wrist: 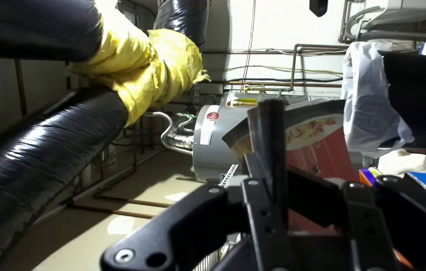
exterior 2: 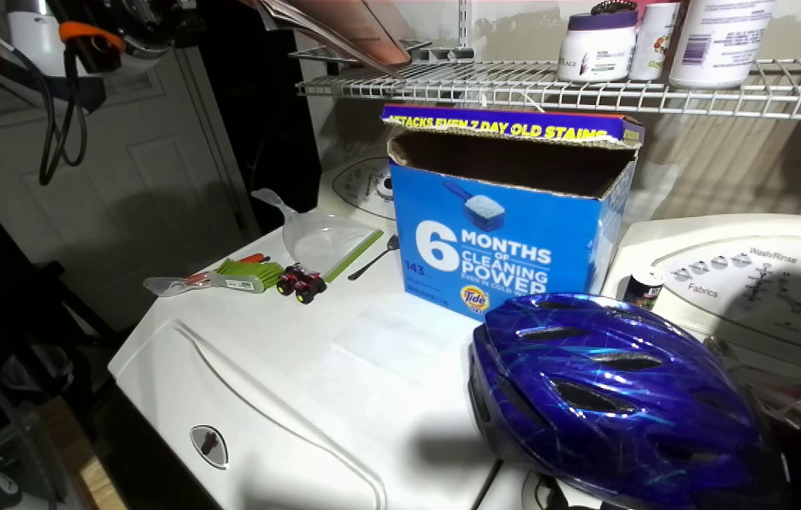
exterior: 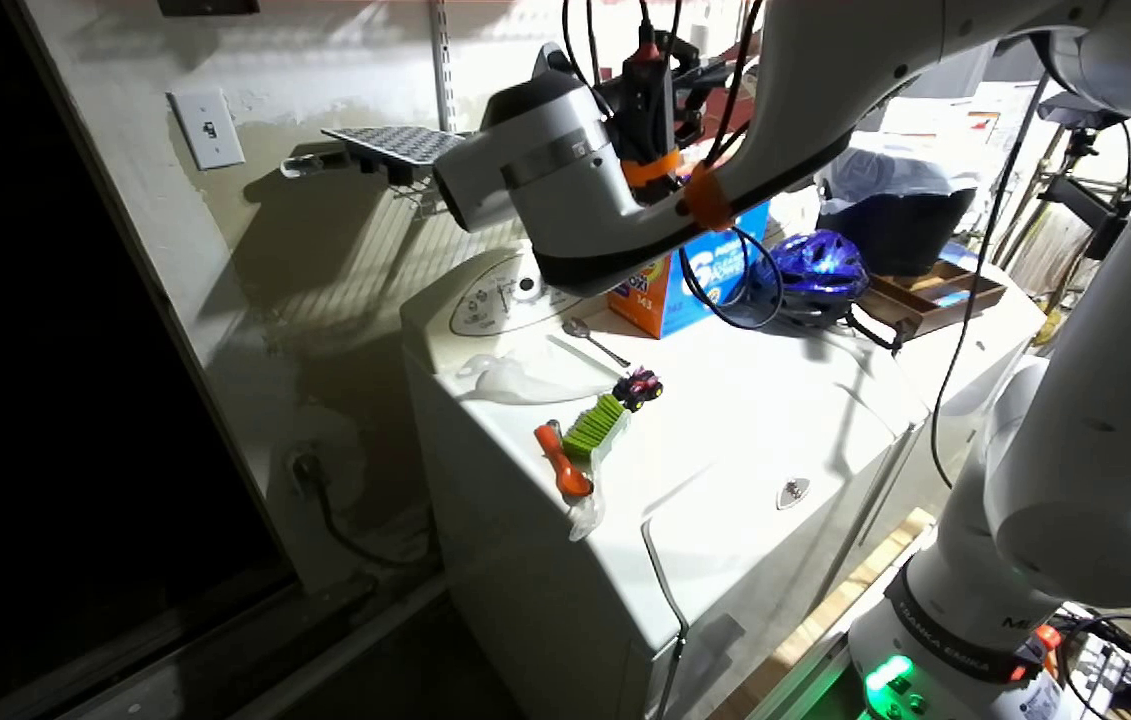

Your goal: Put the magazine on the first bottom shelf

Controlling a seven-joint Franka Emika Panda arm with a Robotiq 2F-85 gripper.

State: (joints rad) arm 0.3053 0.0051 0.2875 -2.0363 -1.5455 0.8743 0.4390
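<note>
- My fingers (wrist: 257, 210) squeeze the magazine (exterior 2: 354, 32) tight. It leans by one end of the wire shelf (exterior 2: 506, 86); I can't tell if its low corner touches the wire shelf.
- That corner points down, so it could poke through a gap in the wire shelf and get stuck.
- Some pages spread apart. If I push too hard at the wire shelf, they could fold or rip.
- If I let go while it slants like this, it might slip off the wire shelf, maybe onto the blue box (exterior 2: 499, 241), lower than the wire shelf.
- Going too far along, I might bump the white jar (exterior 2: 596, 53) on the wire shelf.
</note>
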